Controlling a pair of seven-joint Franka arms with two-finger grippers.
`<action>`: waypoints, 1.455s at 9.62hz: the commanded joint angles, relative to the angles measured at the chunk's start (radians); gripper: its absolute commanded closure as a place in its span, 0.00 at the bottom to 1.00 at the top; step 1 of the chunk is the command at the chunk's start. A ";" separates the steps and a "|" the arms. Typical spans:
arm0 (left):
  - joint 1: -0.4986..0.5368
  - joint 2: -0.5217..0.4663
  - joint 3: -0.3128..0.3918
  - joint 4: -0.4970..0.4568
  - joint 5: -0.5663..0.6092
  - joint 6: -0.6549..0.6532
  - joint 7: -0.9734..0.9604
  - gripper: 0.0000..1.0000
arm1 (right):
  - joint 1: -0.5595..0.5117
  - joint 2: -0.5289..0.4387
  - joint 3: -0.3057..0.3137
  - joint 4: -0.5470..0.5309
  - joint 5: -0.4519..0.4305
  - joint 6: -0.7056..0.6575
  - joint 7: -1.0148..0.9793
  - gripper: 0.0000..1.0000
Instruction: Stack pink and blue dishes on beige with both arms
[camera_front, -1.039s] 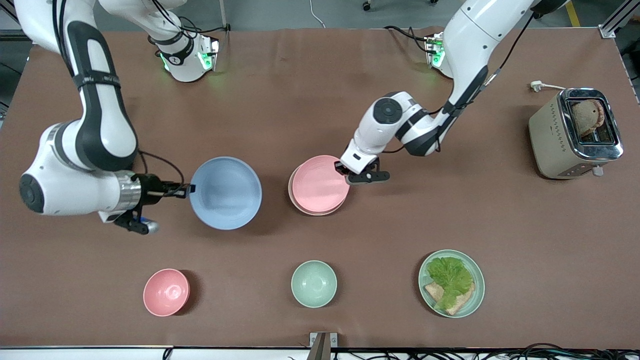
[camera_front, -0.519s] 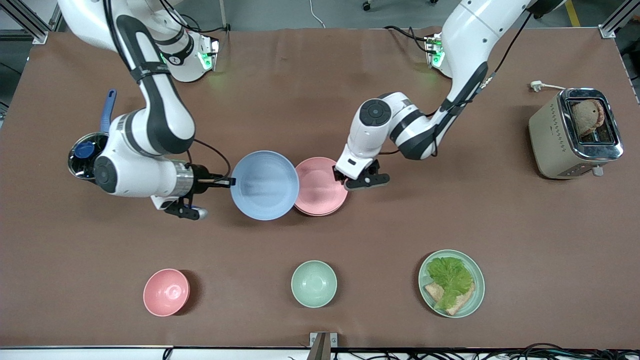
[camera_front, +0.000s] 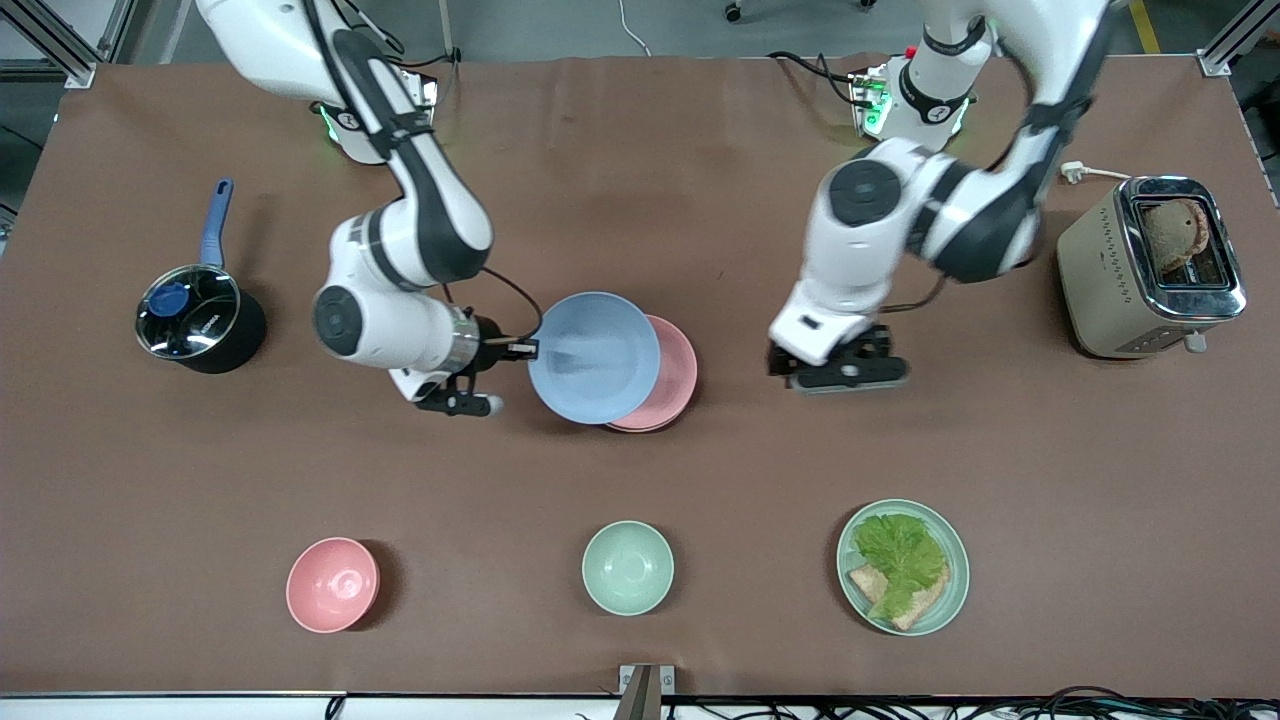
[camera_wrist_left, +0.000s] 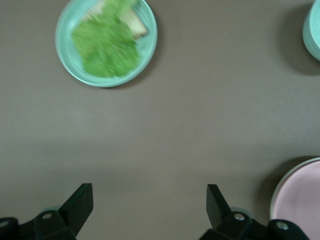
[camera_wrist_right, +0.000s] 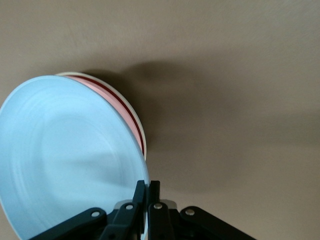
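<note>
My right gripper is shut on the rim of the light blue plate and holds it tilted just over the pink plate, covering most of it. In the right wrist view the fingers pinch the blue plate. Under it show the pink plate's edge and the beige plate's cream rim; the pink plate lies on the beige one. My left gripper is open and holds nothing, over bare table toward the left arm's end from the stack. The left wrist view shows the left gripper and the pink plate.
A saucepan with a blue handle stands toward the right arm's end, a toaster toward the left arm's end. Nearer the front camera are a pink bowl, a mint-green bowl and a mint-green plate with lettuce and bread.
The right arm has carried the blue plate toward the left arm's end until it hangs over the pink plate. The left gripper has drawn away from the pink plate's rim toward its own end.
</note>
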 joint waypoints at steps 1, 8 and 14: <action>-0.003 -0.105 0.125 -0.019 -0.173 -0.107 0.304 0.00 | 0.046 0.008 -0.008 -0.045 0.038 0.088 0.018 0.97; 0.049 -0.213 0.362 0.361 -0.231 -0.618 0.625 0.00 | 0.111 0.066 -0.011 -0.034 0.053 0.167 0.086 0.01; 0.135 -0.294 0.334 0.387 -0.283 -0.778 0.637 0.00 | 0.097 -0.147 -0.265 0.155 -0.227 -0.273 0.084 0.00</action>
